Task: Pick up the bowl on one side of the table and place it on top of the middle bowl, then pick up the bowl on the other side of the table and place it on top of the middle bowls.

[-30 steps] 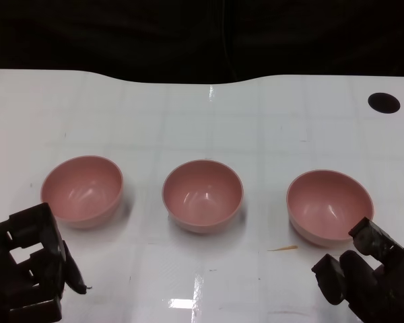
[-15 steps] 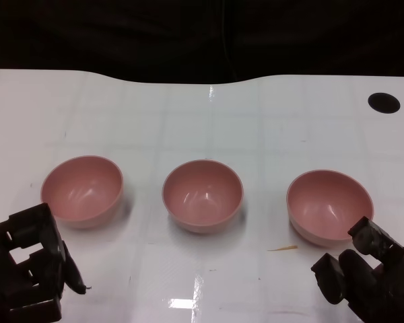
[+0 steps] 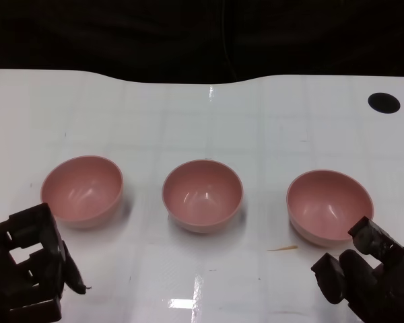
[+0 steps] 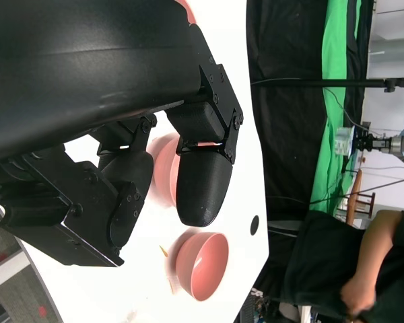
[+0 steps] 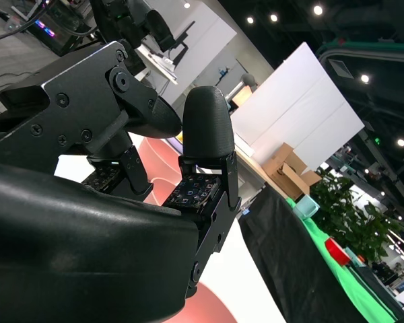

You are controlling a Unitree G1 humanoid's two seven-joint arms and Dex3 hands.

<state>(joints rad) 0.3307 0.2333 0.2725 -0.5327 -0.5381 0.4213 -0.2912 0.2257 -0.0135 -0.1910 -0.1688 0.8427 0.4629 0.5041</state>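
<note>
Three pink bowls stand in a row on the white table (image 3: pixel 209 121), well apart from one another — left bowl (image 3: pixel 82 190), middle bowl (image 3: pixel 203 195), right bowl (image 3: pixel 329 205) — each upright with nothing inside. Bare tabletop lies between them and toward the far curved edge. The left hand (image 3: pixel 27 266) sits near the left bowl, holding nothing, fingers closed. The right hand (image 3: pixel 367 272) is just beside the right bowl's near rim — fingers closed, gripping nothing.

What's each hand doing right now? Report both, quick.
Left hand: closed, holds nothing, short of the left bowl.
Right hand: closed, holds nothing, just short of the right bowl.
</note>
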